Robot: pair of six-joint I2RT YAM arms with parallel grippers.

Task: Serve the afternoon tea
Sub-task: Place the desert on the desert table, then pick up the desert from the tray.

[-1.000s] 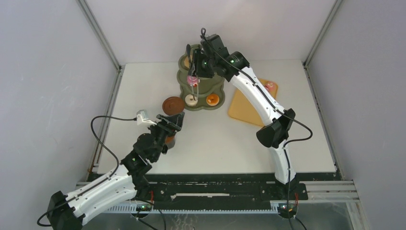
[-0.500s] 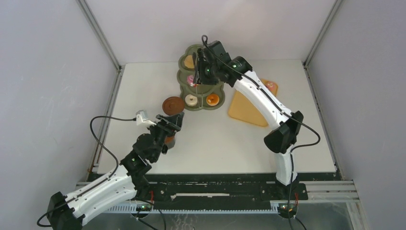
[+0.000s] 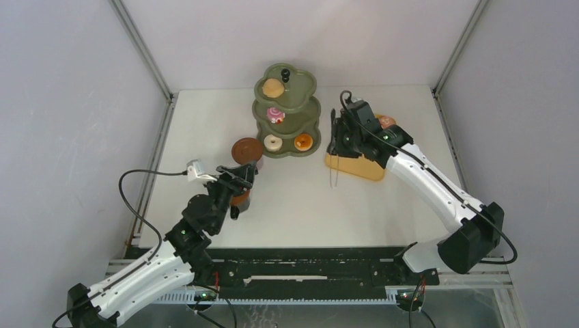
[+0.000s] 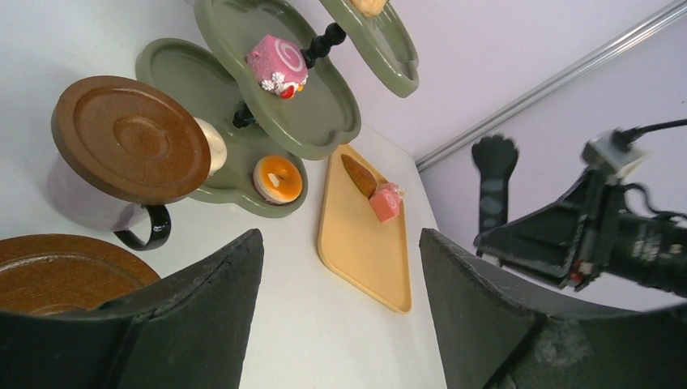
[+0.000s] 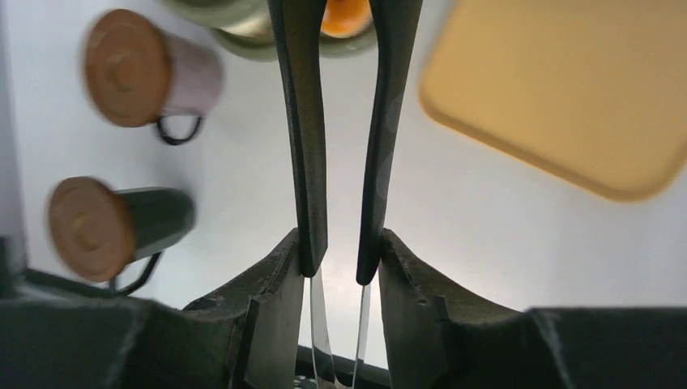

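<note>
The olive-green three-tier stand (image 3: 308, 123) has a brown bun (image 3: 273, 87) on the top tier, a pink swirl cake (image 3: 275, 114) on the middle tier, and a white donut (image 3: 273, 142) and an orange donut (image 3: 303, 142) on the bottom. My right gripper (image 3: 339, 140) is shut on the black tongs (image 5: 301, 121), which hang empty over the left end of the orange tray (image 3: 351, 164). My left gripper (image 4: 340, 235) is open and empty, with a saucer-topped dark green cup (image 4: 57, 271) beside its left finger. A second saucer-topped cup (image 3: 247, 150) stands by the stand.
A pink cake (image 4: 386, 203) and a brown piece (image 4: 356, 174) lie on the tray (image 4: 364, 243) at its far end. Metal frame posts run along both sides of the table. Both cups (image 5: 121, 69) (image 5: 89, 227) sit left of the tongs in the right wrist view.
My right arm pulled the tongs back from the stand's middle tier and swung right and nearer, to the tray. The pink swirl cake stays on the middle tier. The left arm shifted slightly.
</note>
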